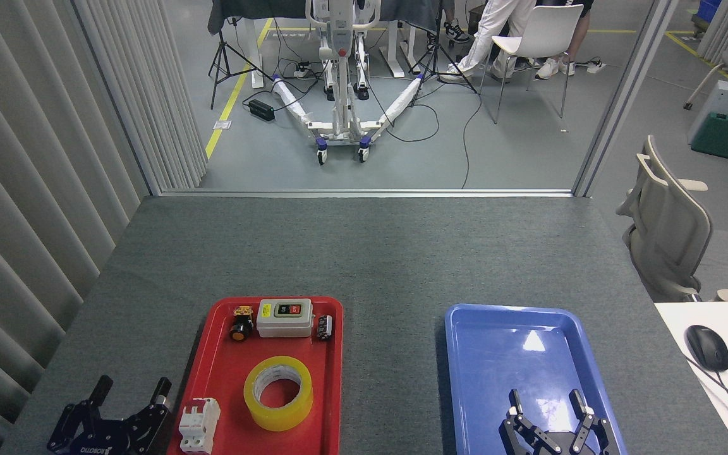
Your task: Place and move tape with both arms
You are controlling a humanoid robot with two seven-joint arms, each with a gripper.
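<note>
Near the front of the red tray [212,373], the tape [278,392] is seen lying flat, its whitish core ring facing up and its yellow band unobstructed. Just beside it to the left, at the tray's front corner, a white circuit breaker [199,424] is shown. Along the tray's far edge three parts are lined up: a black push button with an orange face [241,324], a grey switch box [284,317] bearing one green and one red button, and a small black component [324,327].

Left of the red tray, over the grey bench [376,253], the left claw [131,388] is held with its fingers spread; nothing is gripped and the tape is not touched. To the right, apart from the red tray, a blue tray [465,354] is set on the bench. Over its front portion the right claw [546,402] is positioned, fingers likewise spread and holding nothing.

At the right edge, a black mouse [707,347] is visible on a white desk [680,316].
</note>
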